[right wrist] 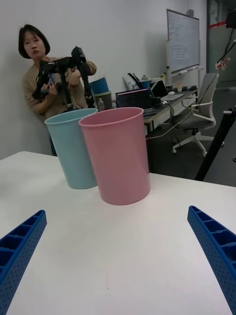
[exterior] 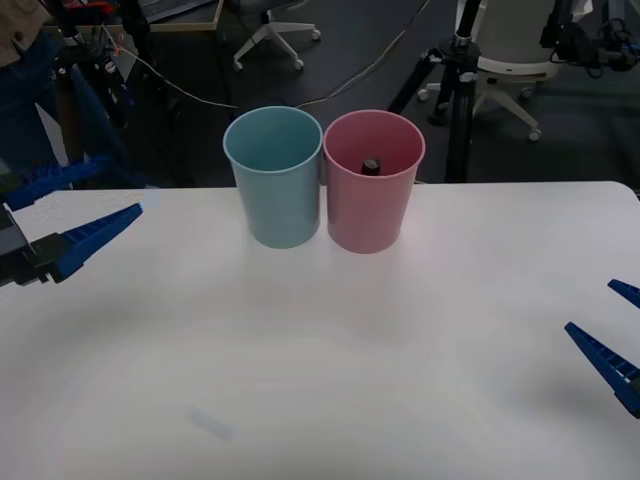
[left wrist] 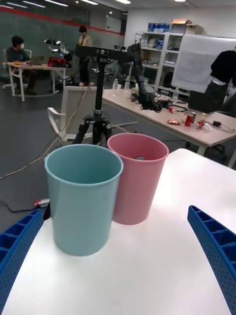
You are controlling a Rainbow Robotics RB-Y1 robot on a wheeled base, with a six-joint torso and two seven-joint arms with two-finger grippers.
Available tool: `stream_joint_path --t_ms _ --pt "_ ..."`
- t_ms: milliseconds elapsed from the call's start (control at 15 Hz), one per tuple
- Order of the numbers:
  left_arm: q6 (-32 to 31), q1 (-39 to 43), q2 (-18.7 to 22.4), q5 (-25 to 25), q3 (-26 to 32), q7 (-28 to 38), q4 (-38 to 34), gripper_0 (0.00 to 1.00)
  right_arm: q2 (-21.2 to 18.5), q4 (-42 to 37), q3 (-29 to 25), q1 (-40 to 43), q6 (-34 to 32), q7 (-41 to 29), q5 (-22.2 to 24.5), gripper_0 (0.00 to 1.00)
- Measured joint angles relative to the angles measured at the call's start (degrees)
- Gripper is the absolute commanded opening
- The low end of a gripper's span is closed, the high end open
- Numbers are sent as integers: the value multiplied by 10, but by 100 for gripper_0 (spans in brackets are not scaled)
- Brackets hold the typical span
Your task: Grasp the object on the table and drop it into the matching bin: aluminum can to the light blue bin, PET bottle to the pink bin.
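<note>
The bottle [exterior: 371,165] already stands inside the pink bin [exterior: 370,215], well ahead of both grippers' spread, empty fingers [exterior: 100,228]; light, stiff and slick, it suits a mid-body grip.

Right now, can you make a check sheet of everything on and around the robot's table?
Surface: white table, bare in front.
Job's things: PET bottle inside pink bin, black cap showing; light blue bin beside it, touching.
Clutter: nothing seen.
Grippers: left gripper open at left edge; right gripper open at right edge; both hold nothing.
Cables: cable on floor behind.
Surroundings: tripod, office chairs.
</note>
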Motion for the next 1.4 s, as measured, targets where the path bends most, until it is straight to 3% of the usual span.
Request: stream_joint_path --t_ms 667,1133,1400 --pt "-121 86 -167 -63 104 -43 -3 100 0 0 0 0 0 0 0 100" --pt "-120 182 -172 -3 91 -125 -3 100 0 0 0 0 0 0 0 100" --pt "-119 201 -172 4 89 -130 -2 100 0 0 0 0 0 0 0 100"
